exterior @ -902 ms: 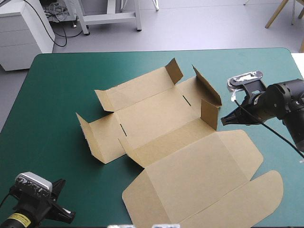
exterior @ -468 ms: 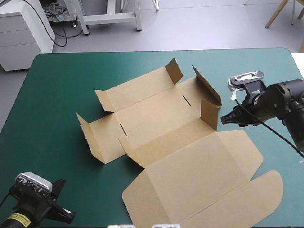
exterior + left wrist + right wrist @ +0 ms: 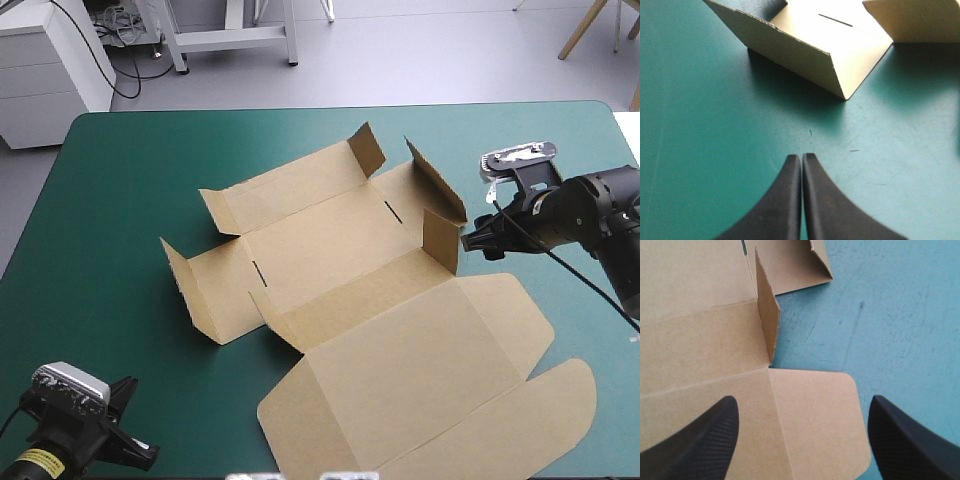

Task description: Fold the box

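Observation:
The brown box (image 3: 340,260) lies as a cut sheet in the middle of the table, with several small flaps raised and the wide lid panel (image 3: 420,390) flat toward the front right. My right gripper (image 3: 472,240) is open at the box's right side, close beside a raised corner flap (image 3: 441,240). In the right wrist view this gripper (image 3: 804,399) hovers over a rounded flat tab (image 3: 815,425), with the upright flap (image 3: 767,322) just ahead. My left gripper (image 3: 802,156) is shut and holds nothing, low at the table's front left corner (image 3: 135,455), short of the box's raised left wall (image 3: 805,55).
Teal-green cover (image 3: 110,200) stretches left of the box and along the far edge. A narrow strip of cover (image 3: 590,320) runs between the lid and the table's right edge.
My right gripper's fingers have gone from shut to wide apart, and it has edged slightly toward the raised corner flap. The left arm and the box have not moved.

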Controlling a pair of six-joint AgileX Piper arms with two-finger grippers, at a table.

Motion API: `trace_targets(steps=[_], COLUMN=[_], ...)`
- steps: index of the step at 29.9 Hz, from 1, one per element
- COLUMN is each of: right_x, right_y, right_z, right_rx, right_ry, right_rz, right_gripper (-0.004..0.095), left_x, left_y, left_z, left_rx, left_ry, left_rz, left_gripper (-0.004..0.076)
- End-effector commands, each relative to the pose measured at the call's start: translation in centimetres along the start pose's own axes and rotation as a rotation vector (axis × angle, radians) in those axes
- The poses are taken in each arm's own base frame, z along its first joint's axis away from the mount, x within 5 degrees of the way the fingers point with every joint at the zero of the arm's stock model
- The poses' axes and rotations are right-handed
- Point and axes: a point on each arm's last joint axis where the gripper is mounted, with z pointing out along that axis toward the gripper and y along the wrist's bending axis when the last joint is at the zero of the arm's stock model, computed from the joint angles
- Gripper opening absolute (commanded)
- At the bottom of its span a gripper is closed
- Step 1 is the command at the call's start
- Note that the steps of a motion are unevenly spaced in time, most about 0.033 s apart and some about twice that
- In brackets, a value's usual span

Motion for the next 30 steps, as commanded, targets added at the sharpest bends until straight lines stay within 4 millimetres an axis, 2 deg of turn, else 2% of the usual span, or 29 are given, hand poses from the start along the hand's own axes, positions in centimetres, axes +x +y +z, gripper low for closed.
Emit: trace_targets(steps=[1, 4, 11, 17, 25, 30], right_x=[-1.2, -2.1, -5.7, -8.1, -7.9, -7.8], right_y=[-0.2, -0.2, -0.2, 0.1, 0.5, 1.3], right_z=[-1.2, -0.6, 1.4, 5.0, 11.3, 13.9], right_rx=[0.015, 0.02, -0.009, -0.064, -0.119, -0.2], right_ry=[-0.12, -0.124, -0.128, -0.051, 0.157, 0.211], right_rz=[-0.028, -0.093, -0.099, -0.108, -0.121, -0.093], right_gripper=[0.0629, 0.061, 0.0577, 0.0546, 0.0543, 0.0543], left_x=[-1.2, -1.2, -1.2, -1.2, -1.2, -1.2], left_y=[0.1, 0.1, 0.1, 0.1, 0.1, 0.1], left_z=[-0.4, -0.4, -0.4, -0.4, -0.4, -0.4], left_rx=[-0.006, -0.006, -0.007, -0.007, -0.007, -0.007], left_ry=[-0.078, -0.078, -0.078, -0.078, -0.078, -0.078], left_rz=[-0.018, -0.018, -0.017, -0.017, -0.017, -0.017], left_gripper=[-0.001, -0.001, -0.001, -0.001, -0.001, -0.001])
